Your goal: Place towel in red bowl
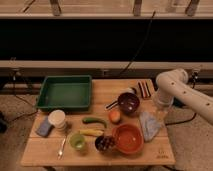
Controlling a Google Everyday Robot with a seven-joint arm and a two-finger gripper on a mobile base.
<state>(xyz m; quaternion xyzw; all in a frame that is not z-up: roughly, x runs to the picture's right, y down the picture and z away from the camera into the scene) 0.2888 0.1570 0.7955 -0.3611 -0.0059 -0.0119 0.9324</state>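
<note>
The towel (149, 125) lies rumpled on the desk (45, 152), near the right edge. It is not in the red bowl (128, 138) yet. The bowl sits just beside it, to the left and a bit nearer the front.

The gripper (160, 108) hangs at the end of the white arm, just above the back end of the towel. I cannot tell if it is set wide or narrow.

I think the step now is to get hold of the towel. A good way is to come straight down on a high fold near the middle and pinch plenty of cloth. A soft towel can slip out if only a thin edge is held. Then lift it high enough to clear the bowl's rim, move it over the middle of the bowl, and let go low, so no corner hangs out.

The dark bowl (128, 102) is close behind, so the arm should take care not to bump it.

There is a small mark on the front right corner of the desk, but it is too small to read. No other words or labels can be read.
</note>
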